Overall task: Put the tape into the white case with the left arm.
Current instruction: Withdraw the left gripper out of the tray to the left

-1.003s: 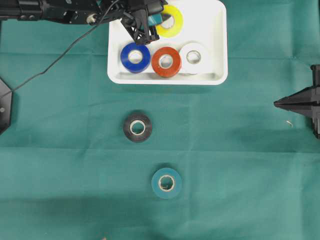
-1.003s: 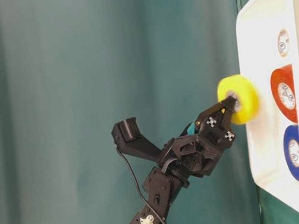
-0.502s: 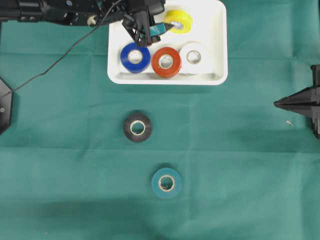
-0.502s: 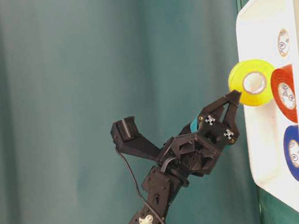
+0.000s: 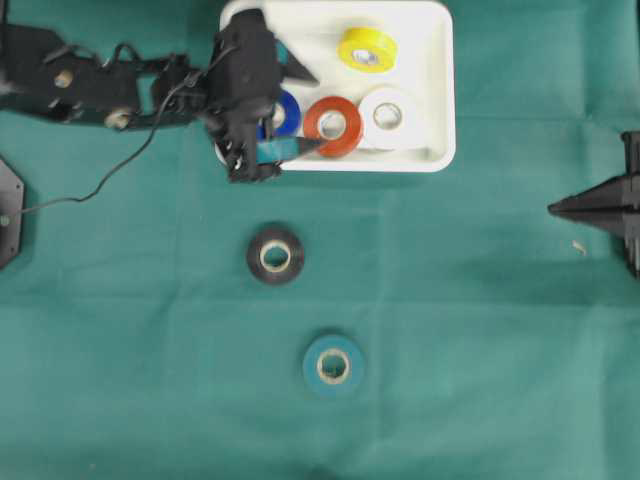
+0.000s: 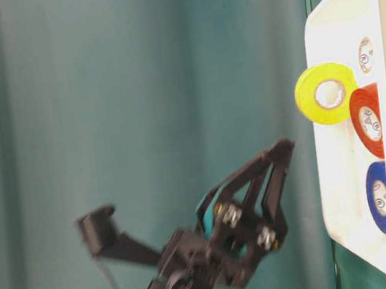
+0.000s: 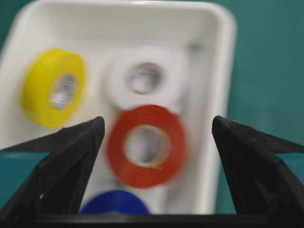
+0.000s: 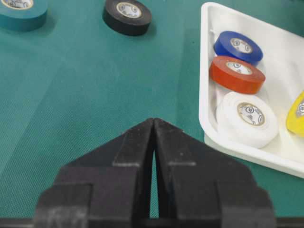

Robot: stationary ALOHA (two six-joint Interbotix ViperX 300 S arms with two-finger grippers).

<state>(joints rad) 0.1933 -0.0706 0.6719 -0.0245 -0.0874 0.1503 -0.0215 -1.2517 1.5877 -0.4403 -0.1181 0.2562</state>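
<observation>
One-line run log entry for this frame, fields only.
left end effector: open, empty | yellow tape: in white case | black tape, teal tape: on cloth | right end effector: shut

We are seeing even, soft light from above, casting faint shadows under the black roll (image 5: 275, 254) and teal roll (image 5: 333, 366). The left arm (image 5: 240, 95) is smearing with motion blur in both exterior views. The wrist view is rendering the white case (image 7: 209, 28) out of focus.
</observation>
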